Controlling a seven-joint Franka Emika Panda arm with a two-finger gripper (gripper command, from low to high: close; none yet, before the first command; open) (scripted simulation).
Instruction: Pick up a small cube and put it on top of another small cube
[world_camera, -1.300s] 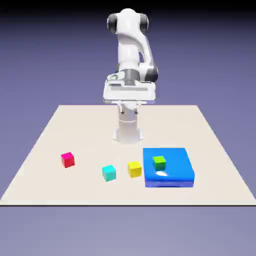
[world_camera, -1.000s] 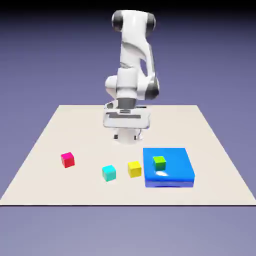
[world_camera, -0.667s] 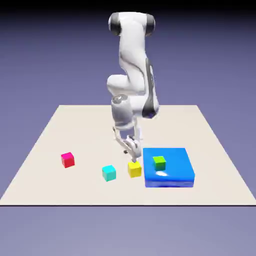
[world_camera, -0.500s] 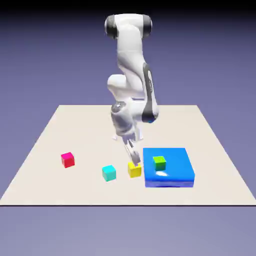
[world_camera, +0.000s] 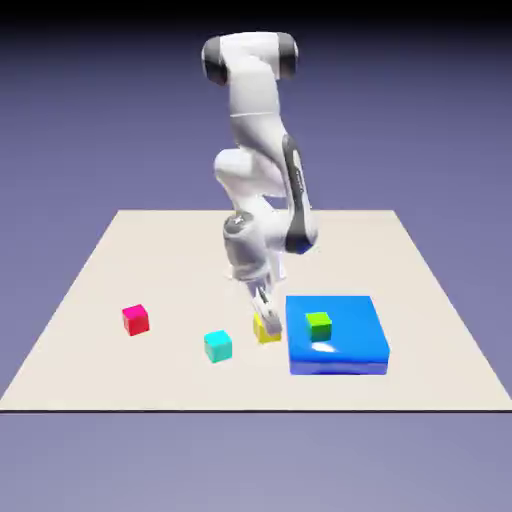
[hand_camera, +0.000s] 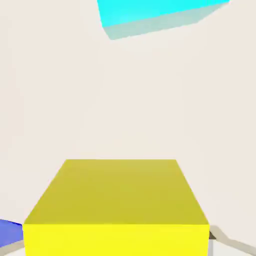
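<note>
Yellow fills the lower middle of our hand view: the yellow cube sits between the fingertips of our hand, which pinches it. In the exterior view we see the cube low over the worktop, between the cyan cube and the blue block, which carries the green cube.

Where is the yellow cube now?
In the exterior view, the yellow cube is gripped by the tool, between the cyan cube on the left and the blue block on the right.
</note>
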